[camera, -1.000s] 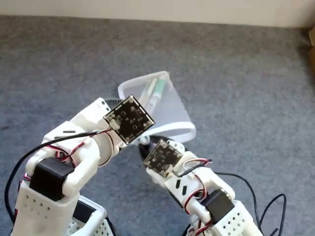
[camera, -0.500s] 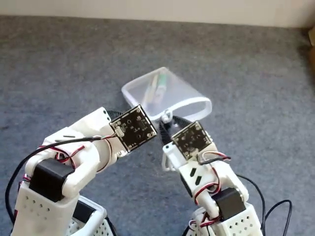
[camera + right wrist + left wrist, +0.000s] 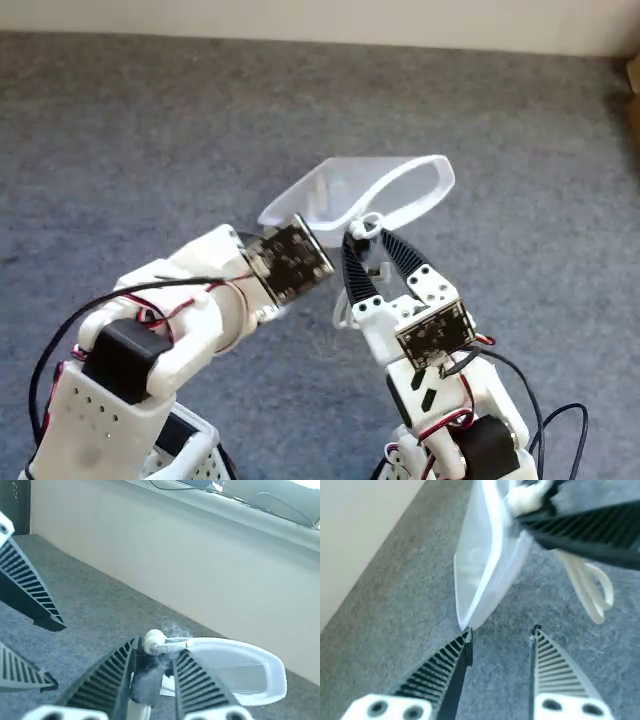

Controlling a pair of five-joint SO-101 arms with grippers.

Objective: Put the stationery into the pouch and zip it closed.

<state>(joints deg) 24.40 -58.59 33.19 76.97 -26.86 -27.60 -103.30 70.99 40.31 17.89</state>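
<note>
Right end effector (image 3: 157, 652) is being clamped on the pouch (image 3: 350, 190) zipper pull (image 3: 152, 641); left end effector (image 3: 500, 637) is being held spread nearby.

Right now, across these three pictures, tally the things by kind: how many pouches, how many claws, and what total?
pouch: 1
claws: 2, the left claw and the right claw
total: 3

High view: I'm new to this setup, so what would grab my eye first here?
The translucent pouch stands out at the centre of the grey carpet, its white-rimmed mouth gaping open. The right gripper pinches it at the rim's near end. The left gripper sits open beside the pouch's corner, one fingertip at its edge.
</note>
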